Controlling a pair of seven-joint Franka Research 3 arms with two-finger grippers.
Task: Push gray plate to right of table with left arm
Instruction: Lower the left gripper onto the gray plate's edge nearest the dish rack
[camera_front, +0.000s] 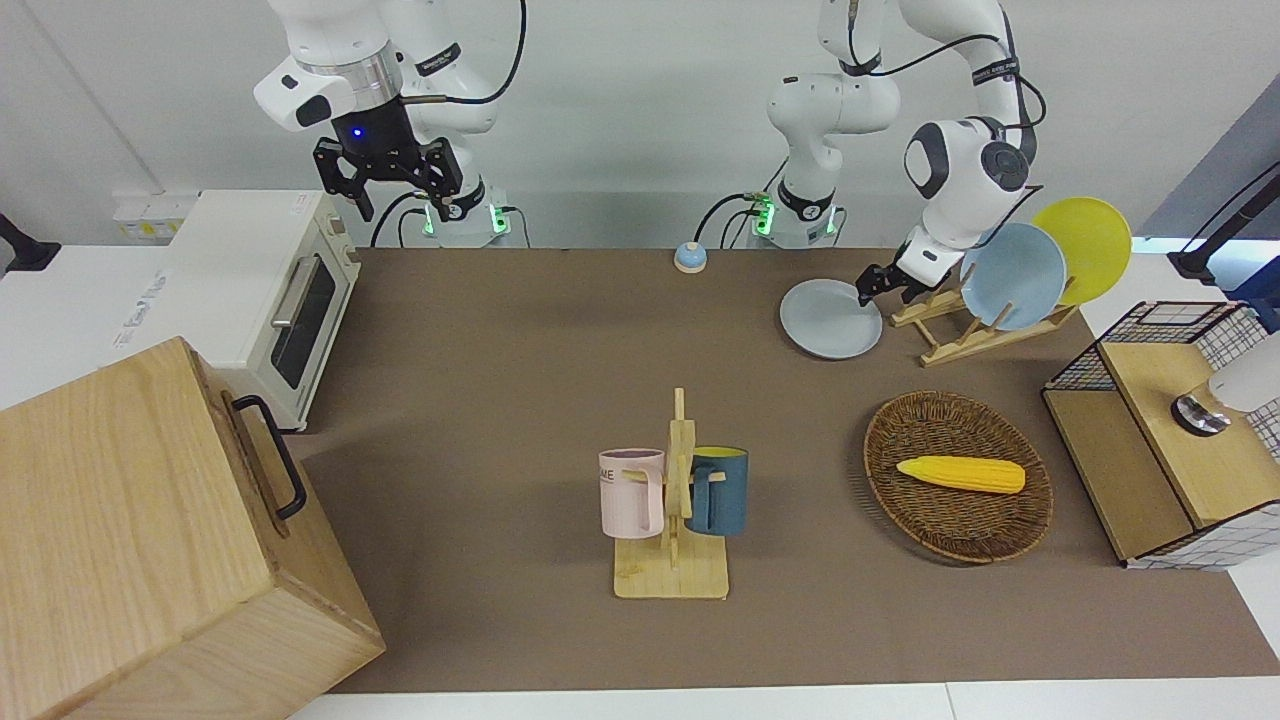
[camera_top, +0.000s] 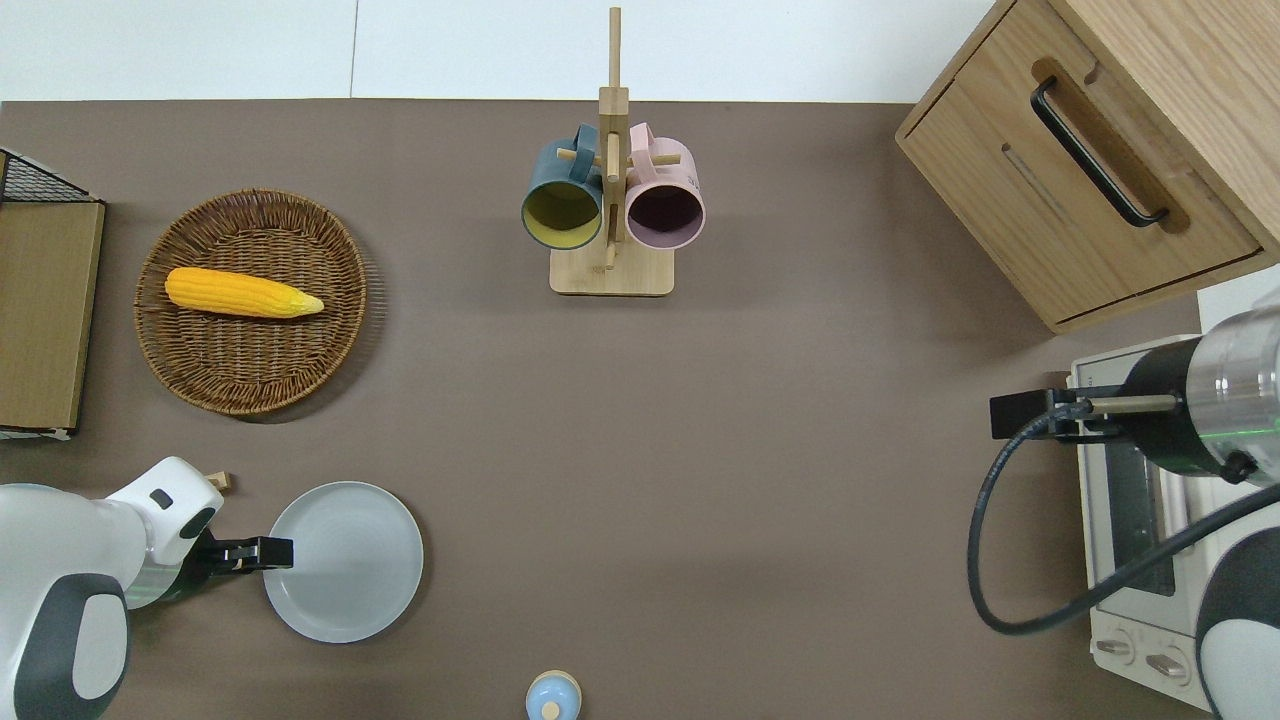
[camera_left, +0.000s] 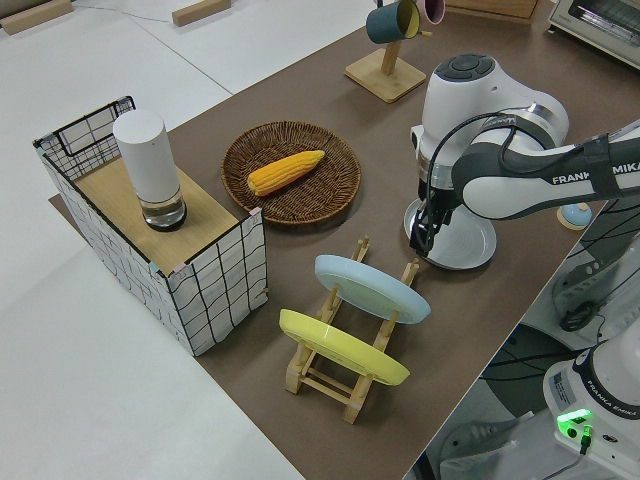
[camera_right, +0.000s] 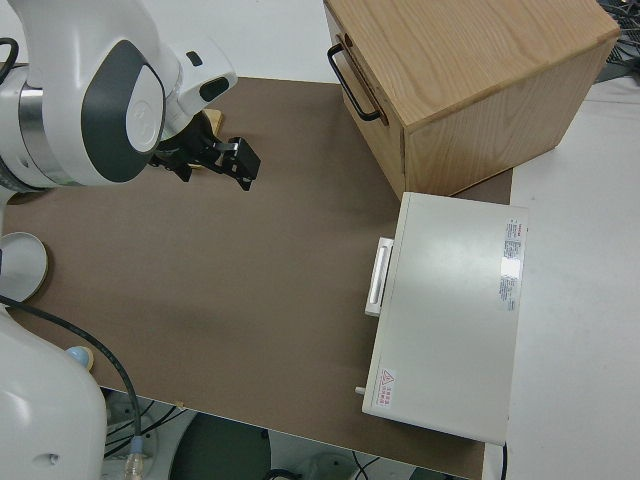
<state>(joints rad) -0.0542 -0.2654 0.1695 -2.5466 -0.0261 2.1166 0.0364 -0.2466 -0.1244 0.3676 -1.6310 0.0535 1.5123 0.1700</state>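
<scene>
The left tool sits low at the rim of the gray plate, on the edge of the plate that faces the left arm's end of the bench. Its black fingers are spread wide apart, and their tips look to be touching the rim, though the overhead view does not settle whether there is real contact. The left arm bends down to it from its base at the robots' edge of the bench.

The gray plate lies flat on the brown bench, near the robots' edge and toward the left arm's end. Just beside it, toward that same end, stands a wooden plate rack that holds a sky-blue plate and a yellow plate, both leaning upright. Farther from the robots than the gray plate is a wicker basket with a corn cob lying in it.

Around the middle of the bench, well apart from the plate, a mug rack carries a dark blue mug and a pink mug. The right arm is parked, its tool spread open.
</scene>
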